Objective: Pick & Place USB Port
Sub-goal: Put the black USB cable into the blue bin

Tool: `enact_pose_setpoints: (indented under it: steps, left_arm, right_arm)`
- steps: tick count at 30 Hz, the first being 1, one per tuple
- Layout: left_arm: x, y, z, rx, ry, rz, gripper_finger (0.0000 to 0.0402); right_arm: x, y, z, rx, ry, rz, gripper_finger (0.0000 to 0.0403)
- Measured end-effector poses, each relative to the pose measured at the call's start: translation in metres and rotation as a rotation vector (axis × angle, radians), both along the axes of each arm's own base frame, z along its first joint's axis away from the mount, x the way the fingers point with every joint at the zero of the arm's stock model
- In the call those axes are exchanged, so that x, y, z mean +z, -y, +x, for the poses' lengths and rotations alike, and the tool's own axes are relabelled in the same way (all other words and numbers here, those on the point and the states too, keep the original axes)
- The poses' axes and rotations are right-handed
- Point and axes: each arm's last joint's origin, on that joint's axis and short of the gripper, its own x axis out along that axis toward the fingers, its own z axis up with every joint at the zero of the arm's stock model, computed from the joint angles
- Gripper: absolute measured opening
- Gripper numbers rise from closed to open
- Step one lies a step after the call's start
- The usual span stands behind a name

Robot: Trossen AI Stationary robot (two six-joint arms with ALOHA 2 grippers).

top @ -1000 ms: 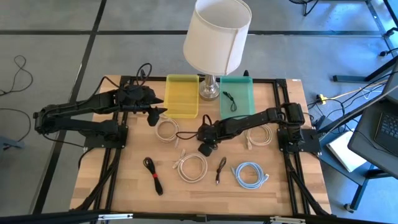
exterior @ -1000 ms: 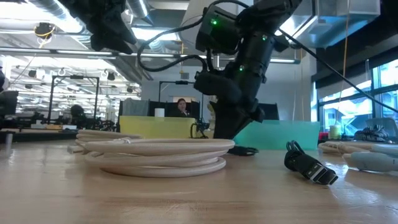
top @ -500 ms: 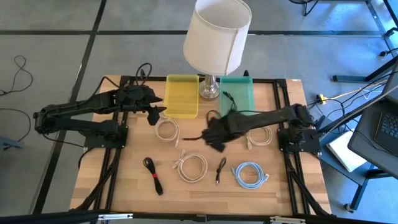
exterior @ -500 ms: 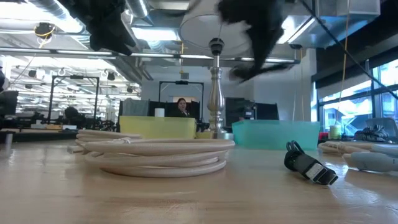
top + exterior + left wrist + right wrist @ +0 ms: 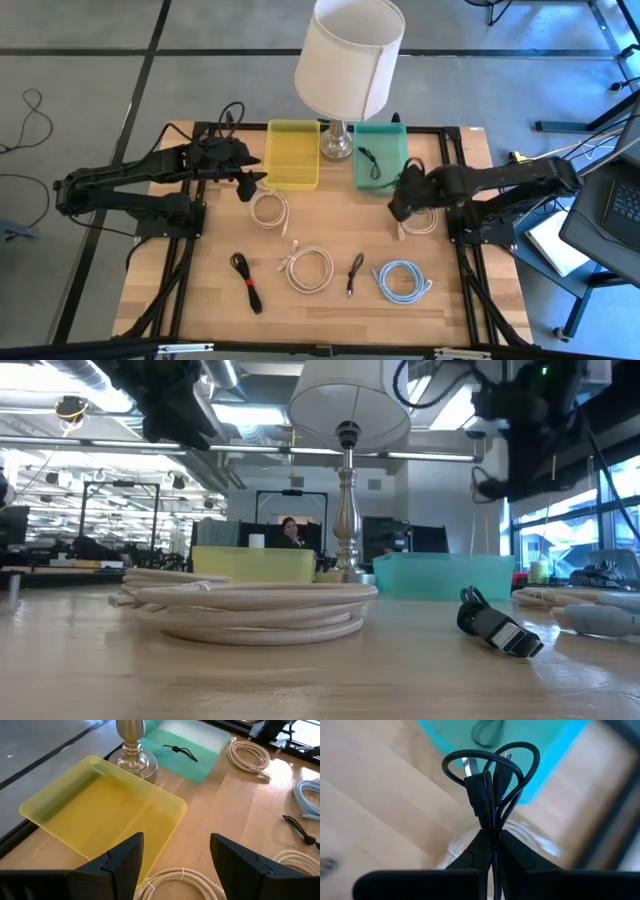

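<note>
The right gripper is clamped on a looped black USB cable, raised just beside the translucent teal plastic bin; only the right wrist view shows this grip. The left gripper, fingers apart, hangs by the glossy yellow plastic bin, above a coiled cream cable on the wooden table.

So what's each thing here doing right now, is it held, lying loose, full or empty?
Right gripper: shut on black USB cable, raised beside the teal bin.
Black USB cable: bundled, held off the table.
Left gripper: open, empty, by the yellow bin.
Yellow bin: empty.
Teal bin: holds one black cable.
Cream cable coil: lying loose.
Blue cable coil: lying loose.
</note>
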Motion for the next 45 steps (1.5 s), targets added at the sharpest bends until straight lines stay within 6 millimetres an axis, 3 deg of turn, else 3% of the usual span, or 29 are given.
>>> enact_pose_setpoints:
  steps: [7,12,19,25,36,45]
  left_arm:
    - [0.002,0.0,0.002,0.015,0.038,-0.011,0.0223]
    - [0.005,-0.001,0.003,0.014,0.066,-0.004,0.0223]
    - [0.005,-0.001,0.003,0.019,0.07,-0.011,0.0223]
    - [0.005,-0.001,0.003,0.038,0.067,0.002,0.0223]
    - [0.005,-0.001,0.003,0.04,0.066,0.002,0.0223]
    - [0.005,-0.001,0.003,0.039,0.067,0.001,0.0223]
  right_arm:
    - [-0.007,0.052,-0.011,-0.061,0.295,-0.028,0.0023]
    - [-0.015,0.093,-0.013,-0.062,0.263,-0.061,0.0023]
    - [-0.041,0.139,-0.012,-0.054,0.236,0.024,0.0023]
    - [-0.055,0.162,0.004,-0.044,0.289,0.025,0.0023]
    - [-0.106,0.188,0.014,-0.017,0.152,0.133,0.0023]
    - [-0.117,0.2,0.012,-0.032,0.157,0.145,0.0023]
